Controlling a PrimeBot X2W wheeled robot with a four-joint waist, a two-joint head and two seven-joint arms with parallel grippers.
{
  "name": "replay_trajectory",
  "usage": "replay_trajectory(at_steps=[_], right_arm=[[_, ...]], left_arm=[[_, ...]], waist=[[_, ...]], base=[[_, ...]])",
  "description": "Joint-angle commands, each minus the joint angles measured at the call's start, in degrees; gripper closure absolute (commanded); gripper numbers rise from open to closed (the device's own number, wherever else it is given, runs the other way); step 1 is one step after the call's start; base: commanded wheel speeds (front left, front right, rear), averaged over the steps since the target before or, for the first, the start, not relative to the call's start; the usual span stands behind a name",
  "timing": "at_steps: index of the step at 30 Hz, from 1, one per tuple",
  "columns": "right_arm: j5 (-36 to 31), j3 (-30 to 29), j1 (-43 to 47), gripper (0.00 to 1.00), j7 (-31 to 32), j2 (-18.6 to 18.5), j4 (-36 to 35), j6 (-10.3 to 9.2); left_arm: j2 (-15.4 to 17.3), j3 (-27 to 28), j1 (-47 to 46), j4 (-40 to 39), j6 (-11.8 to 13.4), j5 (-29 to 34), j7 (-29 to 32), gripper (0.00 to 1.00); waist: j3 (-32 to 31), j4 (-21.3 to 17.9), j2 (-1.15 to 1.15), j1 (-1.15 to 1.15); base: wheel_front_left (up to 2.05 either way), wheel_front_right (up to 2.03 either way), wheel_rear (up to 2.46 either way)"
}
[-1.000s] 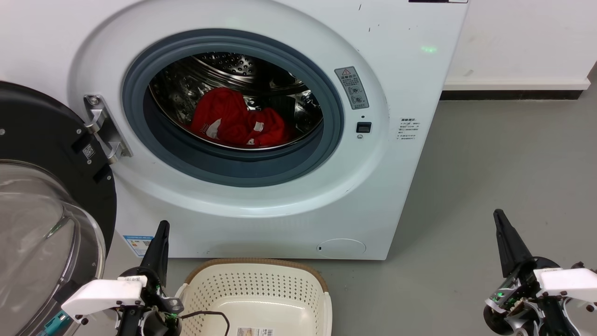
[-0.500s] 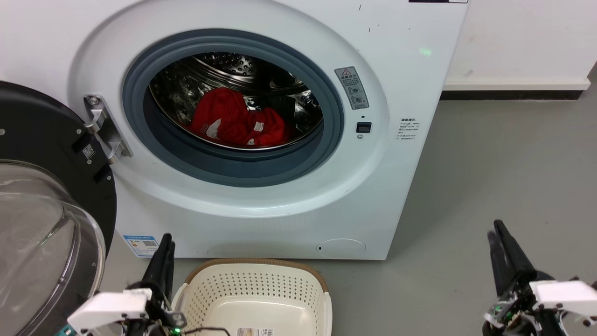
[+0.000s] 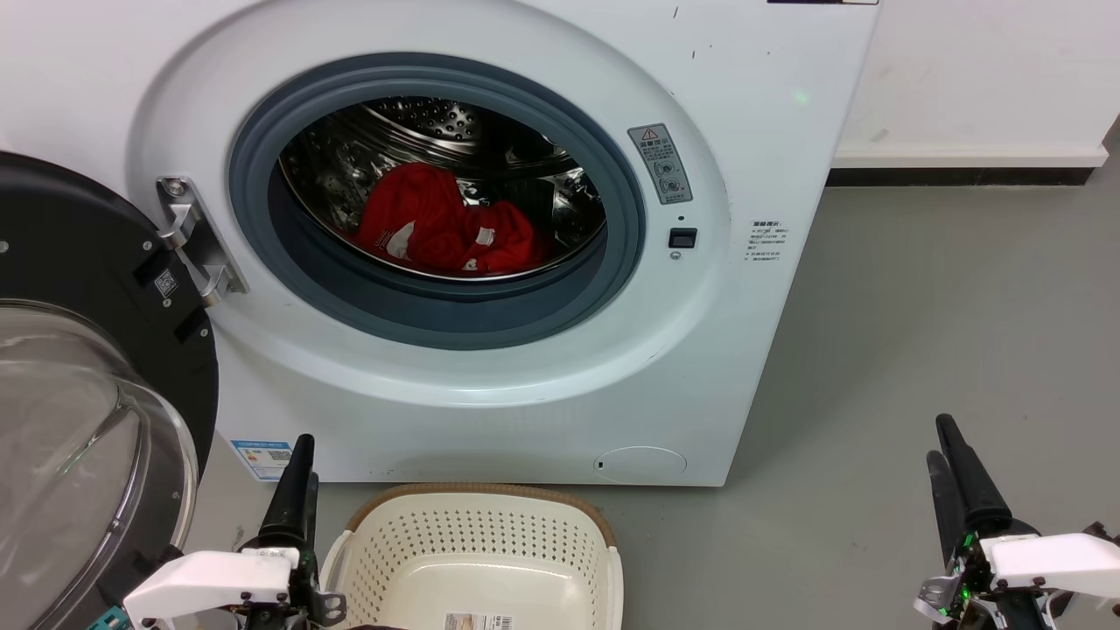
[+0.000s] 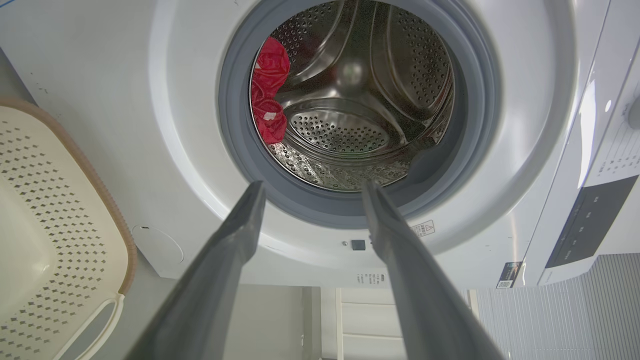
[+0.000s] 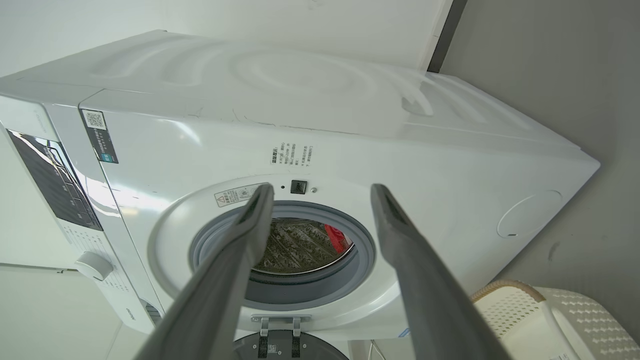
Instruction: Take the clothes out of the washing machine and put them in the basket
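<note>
A: claw state, both arms?
B: left gripper (image 4: 311, 186): fingers spread, drum (image 4: 360, 75) visible through the gap; right gripper (image 5: 320, 187): spread too, grey ring (image 5: 300, 292) framed between its fingers; neither is pinching anything

A: where are they sitting?
B: head view; left one low at lower left, just beside the basket (image 3: 472, 535) on its left side, tips pointing up, seen against the lower front of the washing machine (image 3: 770, 131); right one low at lower right over grey floor (image 3: 919, 306), well apart from the machine

A: clothes?
B: clothes (image 3: 437, 223) are in the drum; red heap on the lower drum wall, slightly left of centre, a couple of white labels facing out; behind the grey ring; can't tell whether it touches the ring

A: door?
B: door (image 3: 79, 254) swung open to the left on its metal hinge (image 3: 197, 241); black rim, glass bowl (image 3: 79, 455) bulging toward the camera

A: basket position?
B: on the floor right in front of the machine, below the grey ring, mouth up; brown rim (image 3: 477, 490) on the far edge, near the front panel; cream bottom with the sticker (image 3: 477, 622) showing; left wrist view has it at the left edge, right wrist view at the lower right corner
</note>
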Motion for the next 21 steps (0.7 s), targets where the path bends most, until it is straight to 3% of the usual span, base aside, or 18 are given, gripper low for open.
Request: replay_trajectory(at_steps=[1,5,6,21], right_arm=[[-2.49,0.08,-0.25,0.0,-0.58,0.0,-1.78,0.0],[-7.99,0.6,0.22,0.0,-1.62,0.01,-3.51,0.0],[-15.78,1.28,0.84,0.0,-2.82,0.02,-5.53,0.0],[-34.91,3.39,2.62,0.0,-5.9,0.04,-8.24,0.0]], left_arm=[[0.09,-0.27,-0.6,-1.75,0.42,2.31,-0.62,0.0],[0.1,-0.97,-0.19,-3.11,1.81,7.03,-1.64,0.0],[0.11,-2.05,0.25,-4.53,3.46,13.69,-2.86,0.0],[0.13,-5.32,1.58,-6.17,7.64,30.27,-5.94,0.0]], waist=[[0.02,-0.01,0.0,0.0],[0.08,-0.02,0.0,0.0],[0.15,-0.01,0.0,0.0],[0.17,0.16,0.0,0.0]], base=[[0.0,0.0,0.0],[0.0,0.0,0.0],[0.0,0.0,0.0],[0.0,0.0,0.0]])
